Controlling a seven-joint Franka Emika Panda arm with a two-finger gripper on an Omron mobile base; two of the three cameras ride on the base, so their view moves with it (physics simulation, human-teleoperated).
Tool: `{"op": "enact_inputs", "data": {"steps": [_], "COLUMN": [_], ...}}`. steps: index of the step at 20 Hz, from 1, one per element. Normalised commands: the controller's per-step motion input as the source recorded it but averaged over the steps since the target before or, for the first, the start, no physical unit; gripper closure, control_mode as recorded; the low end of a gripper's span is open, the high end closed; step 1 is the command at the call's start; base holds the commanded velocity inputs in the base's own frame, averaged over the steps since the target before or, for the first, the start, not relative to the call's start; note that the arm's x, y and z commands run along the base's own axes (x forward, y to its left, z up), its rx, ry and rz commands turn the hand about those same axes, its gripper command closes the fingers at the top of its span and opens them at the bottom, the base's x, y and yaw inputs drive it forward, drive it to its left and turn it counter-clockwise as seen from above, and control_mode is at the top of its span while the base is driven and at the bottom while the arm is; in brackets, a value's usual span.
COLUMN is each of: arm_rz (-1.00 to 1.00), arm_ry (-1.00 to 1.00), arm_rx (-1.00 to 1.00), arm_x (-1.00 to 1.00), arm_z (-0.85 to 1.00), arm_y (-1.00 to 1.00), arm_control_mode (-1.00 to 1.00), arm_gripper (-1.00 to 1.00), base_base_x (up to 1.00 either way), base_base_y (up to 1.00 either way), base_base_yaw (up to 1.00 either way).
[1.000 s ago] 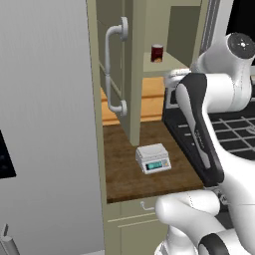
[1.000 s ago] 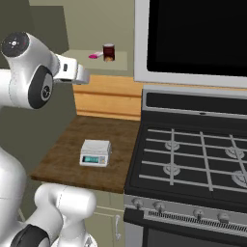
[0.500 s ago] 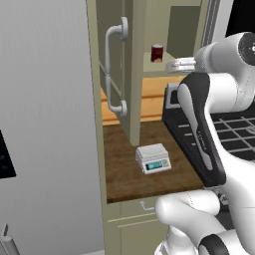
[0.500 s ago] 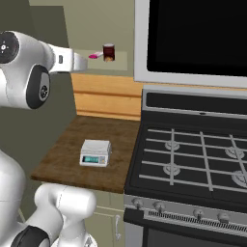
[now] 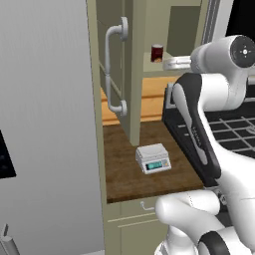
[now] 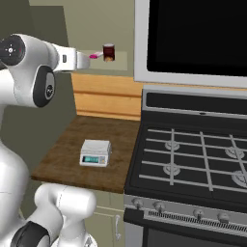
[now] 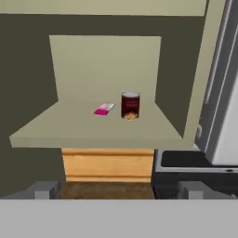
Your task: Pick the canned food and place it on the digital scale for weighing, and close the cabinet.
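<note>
The dark red canned food (image 7: pixel 130 106) stands upright on the cabinet's shelf (image 7: pixel 93 131), straight ahead of my gripper (image 7: pixel 118 190) and some way off. The grey fingertips (image 7: pixel 42 190) sit wide apart with nothing between them, so the gripper is open. From the base, the can (image 5: pixel 157 53) (image 6: pixel 109 52) is just beyond my gripper (image 5: pixel 173 62) (image 6: pixel 88 61) at shelf height. The digital scale (image 5: pixel 153 159) (image 6: pixel 95 153) rests on the wooden counter below, its platform bare. The cabinet door (image 5: pixel 132 74) stands open, edge-on, with its curved grey handle (image 5: pixel 115 69).
A small pink packet (image 7: pixel 104 109) (image 6: pixel 95 56) lies on the shelf just left of the can. A black gas stove (image 6: pixel 193 159) fills the counter's right side, with a dark microwave (image 6: pixel 198 36) above it. A grey fridge wall (image 5: pixel 45 124) borders the left.
The hand has risen to shelf height and now points level at the can. The can, scale and cabinet door have stayed put.
</note>
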Motion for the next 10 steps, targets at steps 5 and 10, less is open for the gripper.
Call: {"op": "enact_inputs", "data": {"steps": [5,10], "arm_rz": [0.0,0.0], "arm_ry": [0.04,0.0], "arm_rx": [0.0,0.0], "arm_x": [0.51,0.42], "arm_z": [0.0,0.0], "arm_y": [0.0,0.0], "arm_control_mode": [-1.0,-1.0], "arm_gripper": [-1.0,-1.0], "base_base_x": [0.0,0.0], "base_base_y": [0.0,0.0], "base_base_yaw": [0.0,0.0]}}
